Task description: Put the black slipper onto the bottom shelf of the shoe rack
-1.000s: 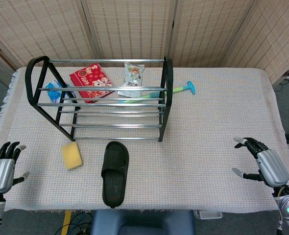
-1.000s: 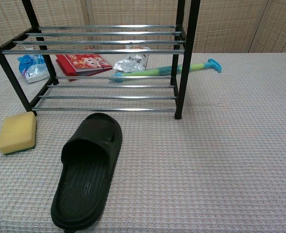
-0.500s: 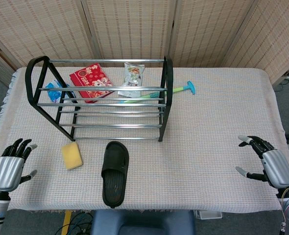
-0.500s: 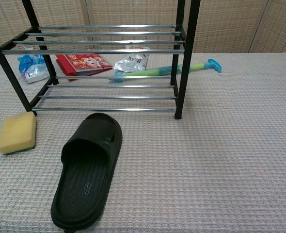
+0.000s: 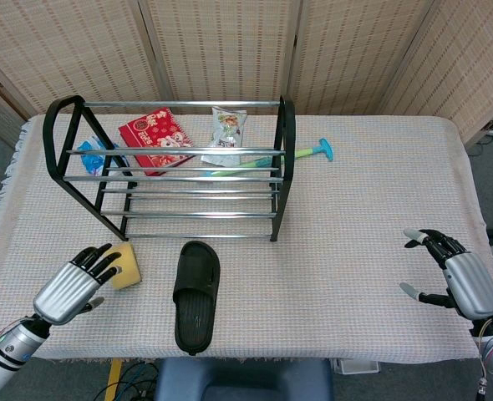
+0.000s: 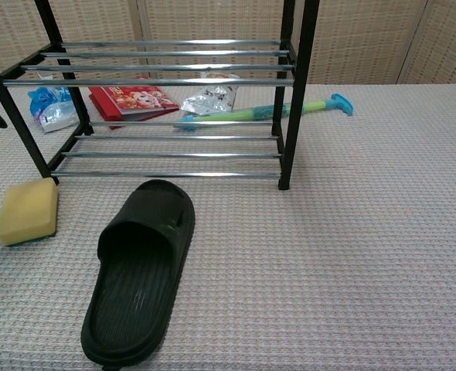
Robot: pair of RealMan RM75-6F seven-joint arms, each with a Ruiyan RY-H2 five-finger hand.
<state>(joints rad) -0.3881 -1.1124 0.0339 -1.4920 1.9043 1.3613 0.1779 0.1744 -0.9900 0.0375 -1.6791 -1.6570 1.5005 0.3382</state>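
I see the black slipper (image 5: 196, 294) lying flat on the bench (image 5: 355, 217), toe end toward the shoe rack (image 5: 175, 171) and just in front of its bottom shelf (image 6: 170, 154), apart from the rails. A yellow sponge (image 5: 124, 265) sits beside the slipper on its left, near the rack's front foot. My left hand (image 5: 73, 286) hovers low at the sponge's outer edge with fingers spread and nothing in it, its fingertips reaching over the sponge. My right hand (image 5: 455, 276) is well apart at the bench's far right edge, fingers apart, empty. Behind the rack lie a red packet (image 5: 155, 139), a blue-and-white wrapper (image 6: 50, 106), a pale snack bag (image 5: 227, 132) and a green-and-blue brush (image 6: 290, 110), its handle running under the rack's rear rails.
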